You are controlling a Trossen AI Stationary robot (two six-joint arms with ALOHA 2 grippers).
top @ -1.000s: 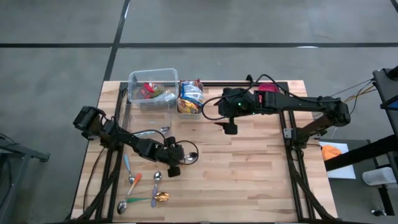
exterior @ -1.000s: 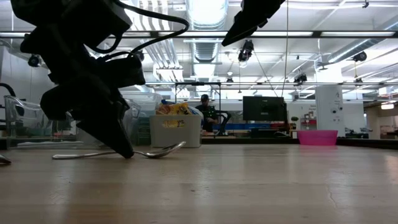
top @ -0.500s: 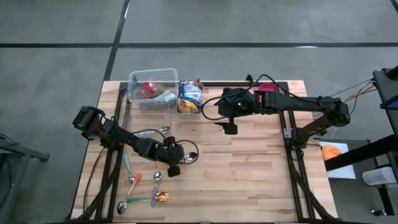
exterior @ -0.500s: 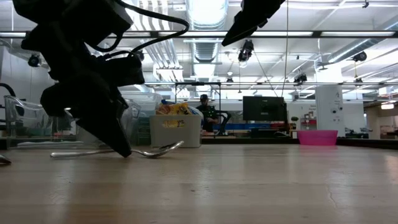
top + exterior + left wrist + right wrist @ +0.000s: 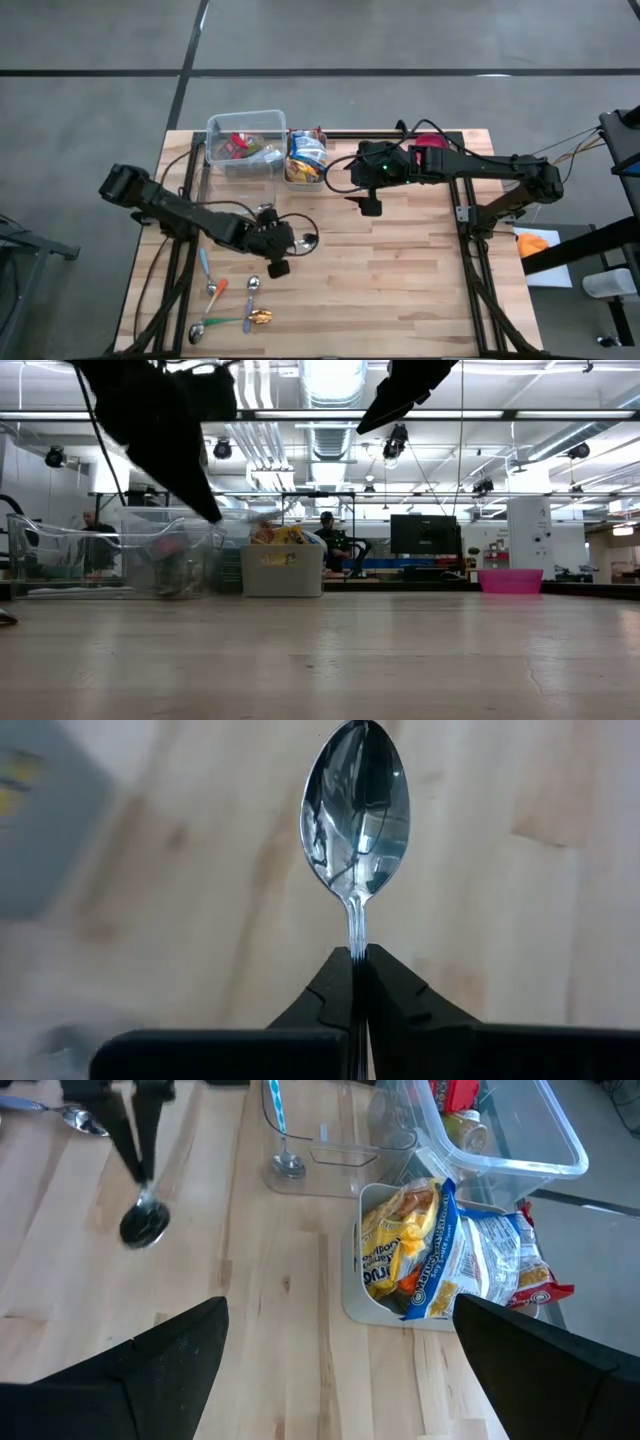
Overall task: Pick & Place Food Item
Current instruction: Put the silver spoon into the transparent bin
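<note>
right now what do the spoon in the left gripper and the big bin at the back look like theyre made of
Spoon: polished metal, likely steel; its bowl mirrors the surroundings, held by the shut left gripper.
Bin: clear, glossy plastic by the look; its contents show through the walls.

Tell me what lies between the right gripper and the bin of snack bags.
Only bare wooden table: in the right wrist view, nothing sits between the open right gripper and the bin of snack bags.

The left gripper (image 5: 358,965) is clamped tight on the thin handle of a shiny metal spoon (image 5: 357,805), whose bowl sticks out past the dark fingers (image 5: 325,995). Below it lies the blurred light wooden table (image 5: 520,910).
</note>
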